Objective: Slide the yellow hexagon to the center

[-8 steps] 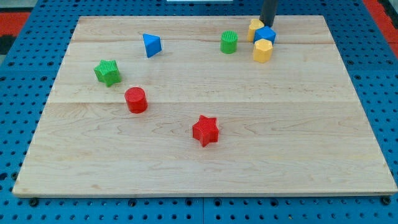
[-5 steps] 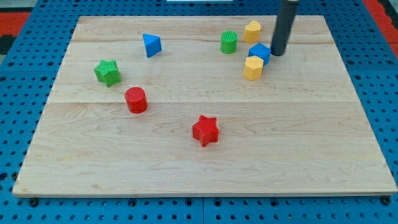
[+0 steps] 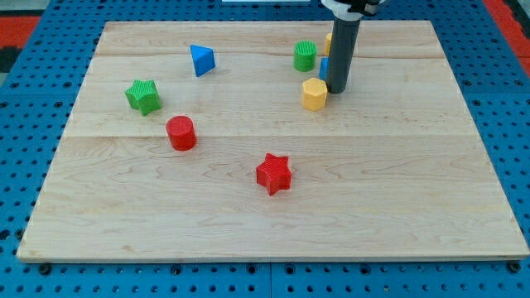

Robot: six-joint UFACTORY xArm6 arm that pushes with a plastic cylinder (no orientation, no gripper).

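Non-task items on wooden board (image 3: 414,190): green cylinder (image 3: 305,56) top centre, blue triangle (image 3: 201,60) left of it, green star (image 3: 143,96) far left, red cylinder (image 3: 180,132) below-right of that, red star (image 3: 273,173) lower centre. All well apart.

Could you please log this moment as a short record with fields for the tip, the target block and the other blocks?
tip: my tip touches down just right of the yellow hexagon
target: yellow hexagon, up and right of the board's centre
behind rod: blue block and a yellow block, both mostly hidden
other blocks: green cylinder, blue triangle, green star, red cylinder, red star
surface: wooden board
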